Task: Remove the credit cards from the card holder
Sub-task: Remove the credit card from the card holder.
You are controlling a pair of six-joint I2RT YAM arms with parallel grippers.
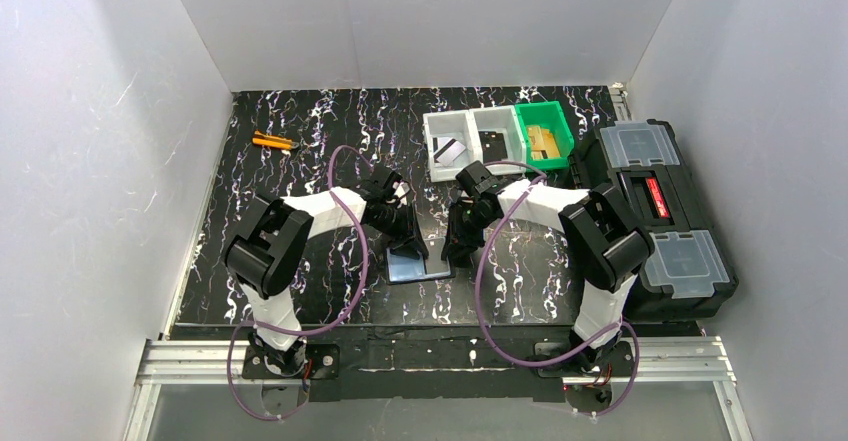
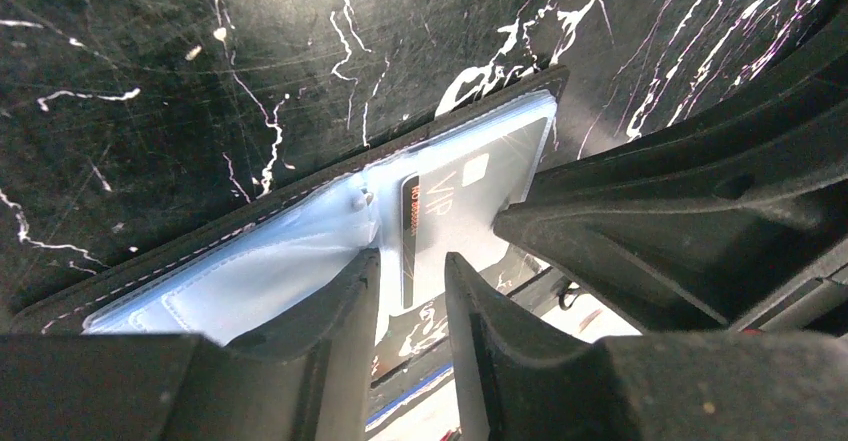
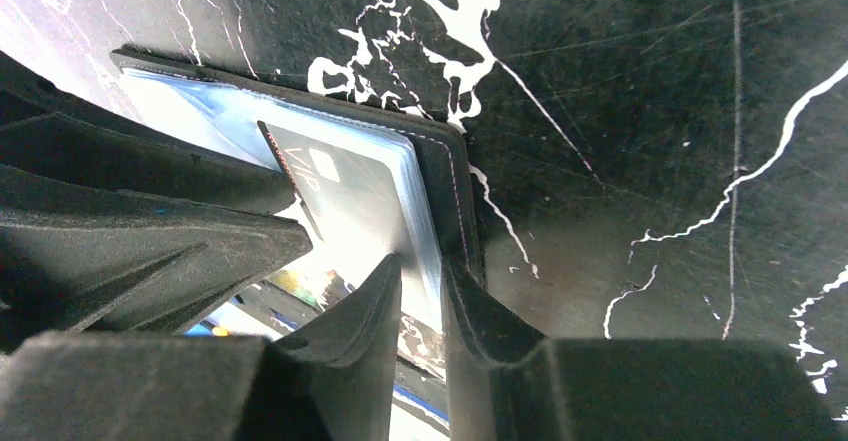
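1. The small flat black folding card holder (image 1: 418, 266) lies opened on the black, white-veined counter (image 1: 300, 121). It is near the front edge, between the two arms, with its glossy blue-grey plastic inside facing up.
2. A thin silvery-grey credit card (image 2: 450, 211) with a dark stripe and the letters "VIP" sits in the right half of the card holder.
3. The left gripper (image 2: 410, 261) is down on the card holder at its middle fold. Its fingers are partly apart and the card's stripe shows in the gap. I cannot tell whether it is clenching anything.
4. The right gripper (image 3: 420, 266) stands astride the right edge of the card holder, one finger over the credit card (image 3: 345, 201) and the other over the black stitched border. The gap is narrow, and I cannot tell whether it is grasping that edge.
5. At the back of the counter a white bin (image 1: 432, 161) holds a flat pale card-like piece (image 1: 450, 149) with a dark stripe. A second white bin and a green bin (image 1: 545, 111) stand in a row to its right.
6. A large black toolbox (image 1: 655, 211) with clear lids stands at the right.
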